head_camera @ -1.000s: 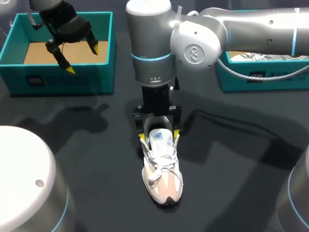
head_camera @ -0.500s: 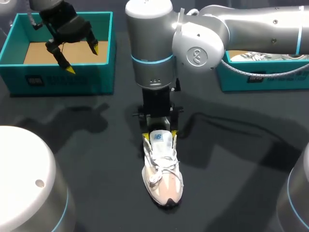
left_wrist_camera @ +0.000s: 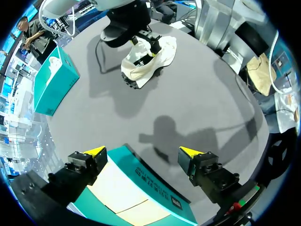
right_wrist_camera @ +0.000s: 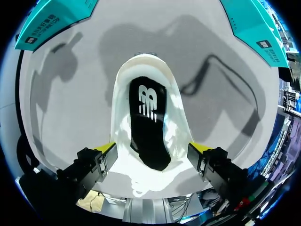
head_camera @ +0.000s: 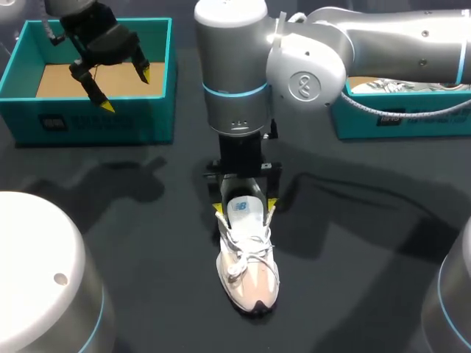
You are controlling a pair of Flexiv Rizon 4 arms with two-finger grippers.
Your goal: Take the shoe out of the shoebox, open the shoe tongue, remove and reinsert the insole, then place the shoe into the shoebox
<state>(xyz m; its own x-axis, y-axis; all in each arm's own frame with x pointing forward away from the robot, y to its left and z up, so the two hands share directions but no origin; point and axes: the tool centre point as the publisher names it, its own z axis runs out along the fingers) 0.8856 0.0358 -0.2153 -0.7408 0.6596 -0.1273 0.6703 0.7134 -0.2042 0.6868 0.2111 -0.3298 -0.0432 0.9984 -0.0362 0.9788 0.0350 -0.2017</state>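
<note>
A white shoe (head_camera: 247, 259) with a pinkish toe and loose laces lies on the dark table, toe toward the near edge. My right gripper (head_camera: 245, 207) comes straight down over its heel, open, one yellow tip on each side of the collar. In the right wrist view the dark insole (right_wrist_camera: 148, 117) lies inside the shoe (right_wrist_camera: 178, 134), between the spread fingers of the right gripper (right_wrist_camera: 153, 149). My left gripper (head_camera: 126, 88) hangs open above the teal shoebox (head_camera: 96, 118) at the back left. From the left gripper (left_wrist_camera: 142, 153) the shoebox wall (left_wrist_camera: 155, 182) is just below, the shoe (left_wrist_camera: 162, 52) far ahead.
A second teal box (head_camera: 412, 118) stands at the back right, partly behind my right arm, and shows as a teal box (left_wrist_camera: 54, 80) in the left wrist view. The shadow of a cable (head_camera: 346, 184) lies on the table right of the shoe.
My right gripper's fingers have stayed spread apart at the heel. The shoe has barely shifted. My left arm has not moved.
</note>
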